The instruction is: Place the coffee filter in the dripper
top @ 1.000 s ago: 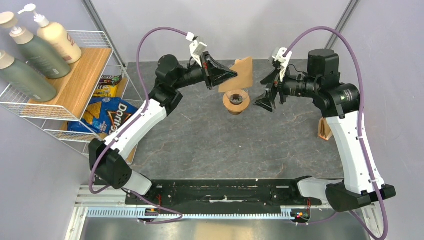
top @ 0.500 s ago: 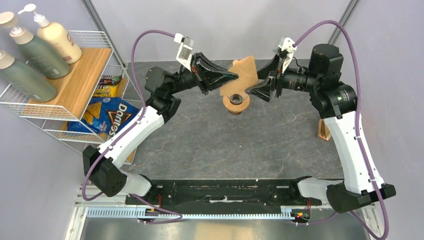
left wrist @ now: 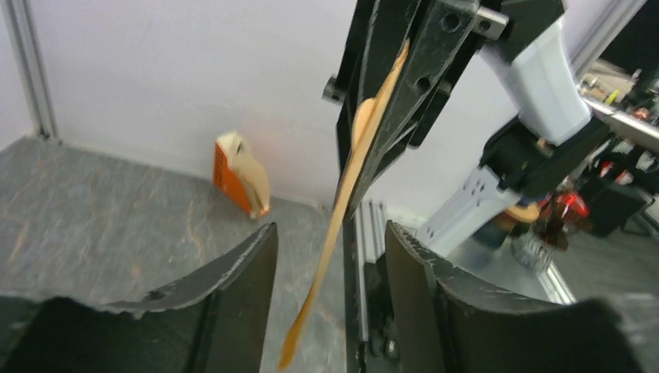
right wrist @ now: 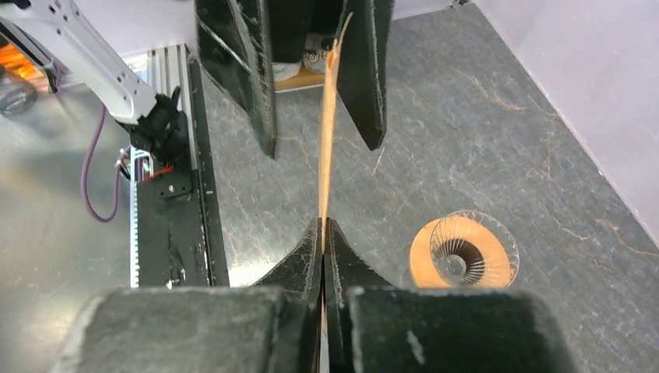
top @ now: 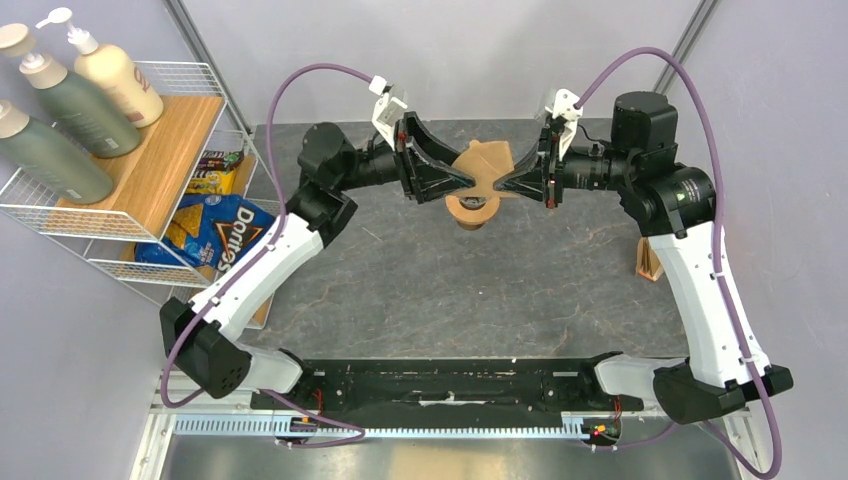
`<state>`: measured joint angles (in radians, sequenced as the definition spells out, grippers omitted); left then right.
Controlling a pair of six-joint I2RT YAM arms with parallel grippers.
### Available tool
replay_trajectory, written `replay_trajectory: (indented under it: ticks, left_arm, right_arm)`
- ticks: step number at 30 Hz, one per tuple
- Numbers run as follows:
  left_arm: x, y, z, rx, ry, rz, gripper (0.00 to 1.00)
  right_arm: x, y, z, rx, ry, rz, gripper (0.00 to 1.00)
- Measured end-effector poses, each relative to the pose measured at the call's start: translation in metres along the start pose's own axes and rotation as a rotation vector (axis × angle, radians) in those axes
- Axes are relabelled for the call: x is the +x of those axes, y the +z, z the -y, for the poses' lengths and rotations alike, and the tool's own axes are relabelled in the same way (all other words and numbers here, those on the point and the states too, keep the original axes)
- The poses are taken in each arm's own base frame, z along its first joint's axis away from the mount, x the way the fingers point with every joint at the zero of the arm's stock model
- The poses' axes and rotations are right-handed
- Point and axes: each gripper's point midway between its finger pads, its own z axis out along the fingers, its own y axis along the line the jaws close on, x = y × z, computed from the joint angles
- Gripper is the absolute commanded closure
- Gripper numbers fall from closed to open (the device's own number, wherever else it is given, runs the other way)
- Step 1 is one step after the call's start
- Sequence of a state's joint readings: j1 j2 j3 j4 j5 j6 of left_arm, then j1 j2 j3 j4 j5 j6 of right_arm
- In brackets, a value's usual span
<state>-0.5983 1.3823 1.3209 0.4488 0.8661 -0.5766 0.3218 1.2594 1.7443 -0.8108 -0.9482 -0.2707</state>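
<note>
Over the grey table (top: 450, 290), right gripper (right wrist: 322, 233) pinches coffee filter (top: 485, 160) near the dripper (right wrist: 464, 252); left gripper (top: 470, 183) stands open around it.

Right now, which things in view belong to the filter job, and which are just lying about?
Job: thin tan paper coffee filter, clear ribbed glass dripper with wooden ring, right gripper pinching the filter.
Lying about: blue Doritos bag, three pump bottles, white wire shelf.
</note>
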Motion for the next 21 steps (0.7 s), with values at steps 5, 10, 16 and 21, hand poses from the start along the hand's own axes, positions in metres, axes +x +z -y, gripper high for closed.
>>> replay_trajectory:
  ticks: [5, 10, 16, 21]
  left_arm:
    - [0.009, -0.037, -0.014, -0.043, 0.006, -0.143, 0.25]
    - [0.013, -0.067, -0.002, -0.043, 0.115, -0.239, 0.33]
    - [0.007, -0.054, 0.034, 0.076, 0.225, -0.295, 0.45]
    - [0.026, -0.054, 0.047, 0.128, 0.226, -0.353, 0.52]
  right_arm:
    - [0.019, -0.005, -0.005, -0.018, -0.051, -0.067, 1.00]
    - [0.037, -0.009, -0.020, -0.079, -0.154, -0.129, 1.00]
    - [0.054, -0.003, -0.047, -0.201, -0.257, -0.184, 1.00]
    - [0.062, 0.000, -0.051, -0.229, -0.270, -0.213, 1.00]
